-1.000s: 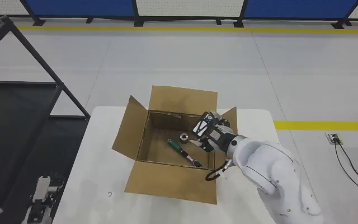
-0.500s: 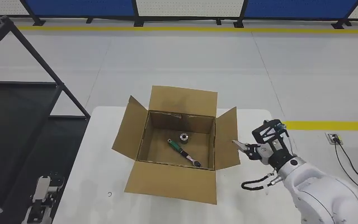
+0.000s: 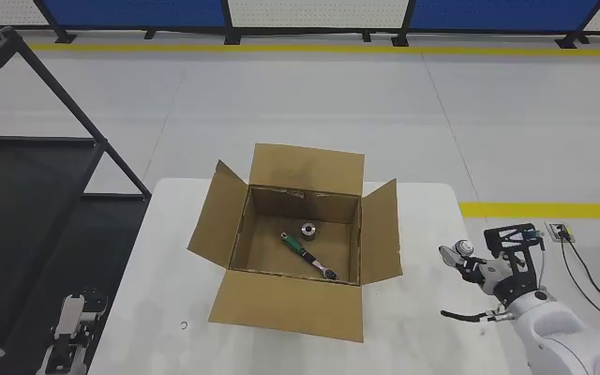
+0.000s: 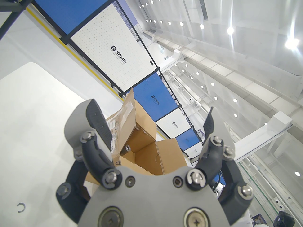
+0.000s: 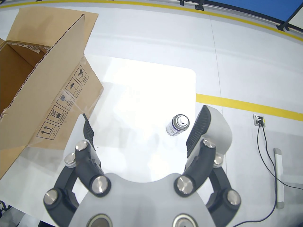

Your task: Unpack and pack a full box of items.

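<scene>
The unpacking looks only partly done. A small white-and-blue spray can with a silver top (image 5: 177, 125) stands upright on the white table (image 3: 150, 281) near its right edge, well apart from the open brown cardboard box (image 3: 286, 305). Two items lie on the box floor: a green-handled metal ratchet wrench (image 3: 305, 248) and, just beside its handle end, a short silver metal ring (image 3: 307, 228). By my judgement both have yet to come out, and the whole repacking is ahead, so the task is in its early part. The right gripper (image 5: 145, 116) hangs over the table's right edge, pointing roughly level across the tabletop. Its jaws are spread wide and hold nothing. The can stands just beyond its tips, close beside one finger but apparently apart from it. The left gripper (image 4: 151, 109) sits raised at the table's other side and is tilted upward, so it looks toward the box's flaps and the ceiling. Its jaws are likewise parted with nothing between them. The box stands at the table's middle with all four flaps folded out.
</scene>
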Available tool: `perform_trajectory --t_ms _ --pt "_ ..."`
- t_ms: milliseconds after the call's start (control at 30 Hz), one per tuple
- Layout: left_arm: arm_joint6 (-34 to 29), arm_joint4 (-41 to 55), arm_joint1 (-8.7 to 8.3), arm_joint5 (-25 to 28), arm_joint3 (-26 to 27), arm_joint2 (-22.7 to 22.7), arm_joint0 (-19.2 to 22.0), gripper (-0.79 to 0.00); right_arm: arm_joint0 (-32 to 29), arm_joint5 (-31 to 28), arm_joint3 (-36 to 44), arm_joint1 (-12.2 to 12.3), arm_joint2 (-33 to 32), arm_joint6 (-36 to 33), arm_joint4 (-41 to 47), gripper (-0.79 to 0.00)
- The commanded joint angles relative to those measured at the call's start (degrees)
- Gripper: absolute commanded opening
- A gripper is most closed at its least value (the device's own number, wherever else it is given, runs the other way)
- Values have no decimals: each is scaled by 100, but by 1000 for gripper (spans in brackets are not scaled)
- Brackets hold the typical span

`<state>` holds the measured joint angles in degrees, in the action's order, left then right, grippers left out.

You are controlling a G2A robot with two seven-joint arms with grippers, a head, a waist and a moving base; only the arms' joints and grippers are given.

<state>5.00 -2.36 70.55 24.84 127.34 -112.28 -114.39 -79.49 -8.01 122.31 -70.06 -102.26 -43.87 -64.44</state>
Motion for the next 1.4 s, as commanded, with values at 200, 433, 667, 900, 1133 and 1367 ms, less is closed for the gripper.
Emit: perform_trajectory --t_ms 200,433,667,900,1133,1367 --pt "0 0 0 0 0 0 0 0 1 -1 0 0 0 0 -2 0" --pt "0 0 0 0 0 0 0 0 174 80 -345 18 257 -119 -382 0" --pt "0 0 0 0 0 0 0 0 679 143 -1418 67 256 -51 -752 0" --pt "0 0 0 0 0 0 0 0 1275 2 -2578 115 313 -317 -683 0" --pt "0 0 0 0 0 0 0 0 1810 -239 -3515 161 405 -432 -515 0" --pt "0 0 0 0 0 0 0 0 2107 -384 -3971 201 522 -575 -438 0"
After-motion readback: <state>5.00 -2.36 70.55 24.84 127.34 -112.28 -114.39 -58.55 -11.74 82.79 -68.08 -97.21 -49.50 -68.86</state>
